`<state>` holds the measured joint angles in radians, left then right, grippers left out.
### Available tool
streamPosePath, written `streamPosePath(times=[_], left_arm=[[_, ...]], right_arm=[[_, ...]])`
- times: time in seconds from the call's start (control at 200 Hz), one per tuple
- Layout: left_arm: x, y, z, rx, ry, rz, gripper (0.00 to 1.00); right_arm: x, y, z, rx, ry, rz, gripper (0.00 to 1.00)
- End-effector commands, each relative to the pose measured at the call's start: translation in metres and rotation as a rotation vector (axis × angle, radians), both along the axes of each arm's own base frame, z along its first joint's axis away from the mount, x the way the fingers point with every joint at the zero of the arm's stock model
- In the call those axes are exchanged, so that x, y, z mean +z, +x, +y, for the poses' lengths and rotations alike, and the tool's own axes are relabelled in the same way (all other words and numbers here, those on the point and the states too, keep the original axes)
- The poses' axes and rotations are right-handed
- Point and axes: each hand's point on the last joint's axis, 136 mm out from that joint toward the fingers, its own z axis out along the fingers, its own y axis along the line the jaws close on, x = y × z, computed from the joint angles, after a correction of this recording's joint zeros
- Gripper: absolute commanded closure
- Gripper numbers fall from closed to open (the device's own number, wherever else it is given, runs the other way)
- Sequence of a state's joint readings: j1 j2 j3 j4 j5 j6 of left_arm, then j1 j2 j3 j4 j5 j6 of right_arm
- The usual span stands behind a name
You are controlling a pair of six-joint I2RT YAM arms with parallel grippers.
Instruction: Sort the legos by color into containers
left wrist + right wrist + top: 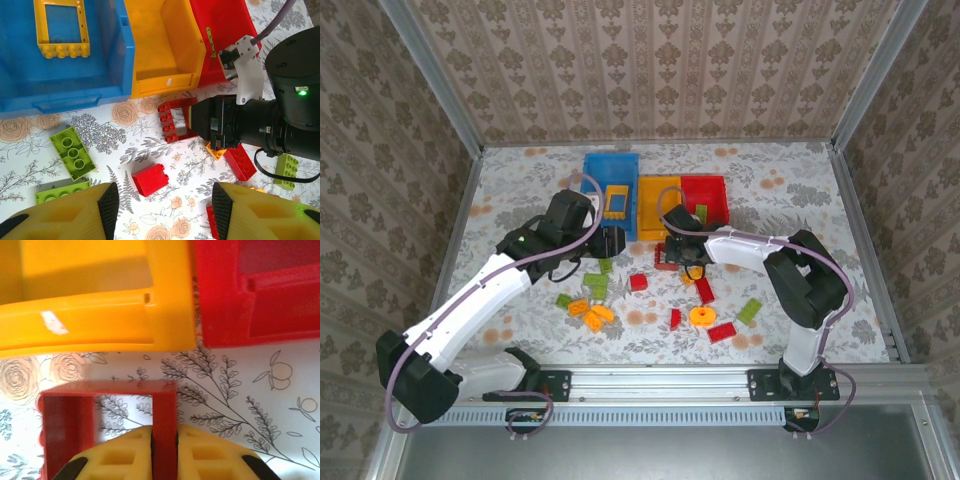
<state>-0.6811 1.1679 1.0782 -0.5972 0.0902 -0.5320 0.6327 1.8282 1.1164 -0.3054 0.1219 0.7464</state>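
On the flowered surface (790,190), the top view takes in the left arm (480,295) and the right arm (800,275), both stretched forward and bent inward toward the blue bin (595,180), yellow bin (648,215) and red bin (715,195). Loose legos (702,316) are scattered nearer the bases. In the left wrist view the left pincer (165,197) is seen spread wide above a red brick (150,179), and a yellow frame (62,50) is shown lying in the blue bin. Close up in the right wrist view, the right pincer (164,435) is seen clamped on one wall of a red frame (107,390) resting on the surface just before the yellow bin.
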Motion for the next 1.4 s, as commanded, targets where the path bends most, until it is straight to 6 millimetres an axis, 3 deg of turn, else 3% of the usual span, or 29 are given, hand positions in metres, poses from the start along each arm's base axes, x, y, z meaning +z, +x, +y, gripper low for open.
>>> streamPosePath(times=[0.0, 0.16, 0.27, 0.515, 0.635, 0.745, 0.87, 1.055, 1.21, 1.3, 1.39], left_arm=[[-0.01, -0.001, 0.001, 0.016, 0.007, 0.025, 0.46], [-0.003, 0.002, -0.001, 0.04, -0.022, 0.0, 0.47], [0.004, 0.004, 0.002, 0.061, -0.031, -0.027, 0.47], [0.009, 0.003, 0.009, 0.08, -0.012, -0.034, 0.48], [-0.003, -0.002, 0.022, 0.114, 0.04, 0.006, 0.47], [-0.021, -0.012, 0.034, 0.142, 0.096, 0.071, 0.48], [-0.044, -0.022, 0.049, 0.184, 0.128, 0.155, 0.47], [-0.07, -0.037, 0.067, 0.24, 0.142, 0.268, 0.47], [-0.096, -0.067, 0.094, 0.326, 0.24, 0.418, 0.44], [-0.11, -0.086, 0.105, 0.399, 0.242, 0.506, 0.4], [-0.122, -0.098, 0.109, 0.488, 0.194, 0.589, 0.38]], right_arm=[[0.021, 0.0, -0.002, -0.017, -0.03, -0.012, 0.99], [0.08, 0.004, -0.005, -0.017, -0.077, -0.114, 1.0], [0.098, 0.018, -0.003, 0.001, -0.129, -0.136, 1.0], [0.08, 0.072, 0.006, -0.02, -0.167, -0.086, 1.0], [0.068, 0.085, 0.01, -0.014, -0.183, -0.061, 1.0], [0.063, 0.088, 0.014, -0.002, -0.176, -0.047, 0.87], [0.07, 0.089, 0.019, 0.008, -0.151, -0.059, 0.73], [0.105, 0.082, 0.021, 0.016, -0.122, -0.113, 0.6], [0.14, 0.06, 0.019, 0.064, -0.103, -0.193, 0.54], [0.15, 0.034, 0.036, 0.208, -0.038, -0.263, 0.5], [0.151, -0.001, 0.069, 0.424, 0.099, -0.306, 0.42]])
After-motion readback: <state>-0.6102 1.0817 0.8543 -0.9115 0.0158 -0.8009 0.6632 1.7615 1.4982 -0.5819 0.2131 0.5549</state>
